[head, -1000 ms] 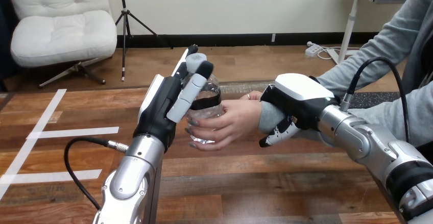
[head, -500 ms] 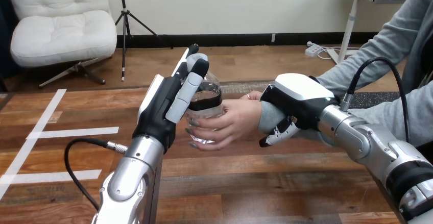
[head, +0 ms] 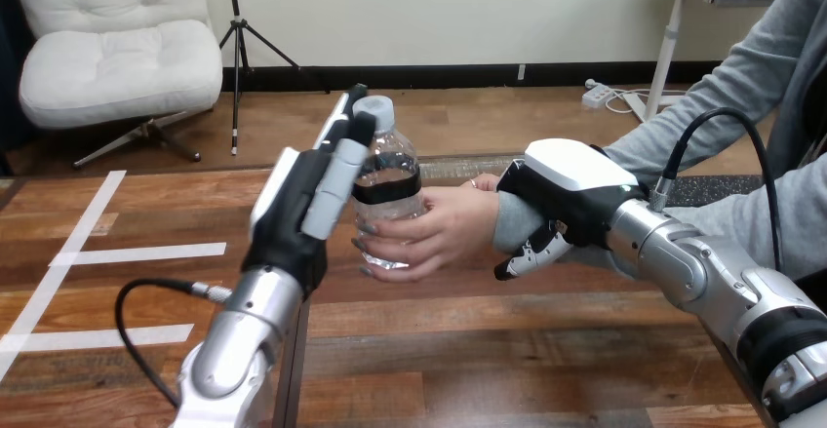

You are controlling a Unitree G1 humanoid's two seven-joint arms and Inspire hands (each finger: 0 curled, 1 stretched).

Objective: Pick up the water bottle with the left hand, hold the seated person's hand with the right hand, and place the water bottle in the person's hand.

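Note:
A clear water bottle (head: 387, 182) with a white cap and a dark label stands upright above the table's middle. The person's hand (head: 441, 233) comes in from the right, its fingers wrapped round the bottle's lower half. My left hand (head: 291, 215) is open just left of the bottle, fingers straight and pointing up along its side; whether they touch it I cannot tell. My right hand (head: 568, 194) lies over the person's wrist (head: 509, 221), with its fingers (head: 531, 252) curled underneath it.
White tape strips (head: 117, 252) mark the wooden table (head: 468, 350) at the left. A dark mat (head: 722, 190) lies at the table's far right, under the person's grey sleeve (head: 702, 136).
My left hand has drawn off to the left. The bottle stays upright in the person's hand. My right hand has not moved.

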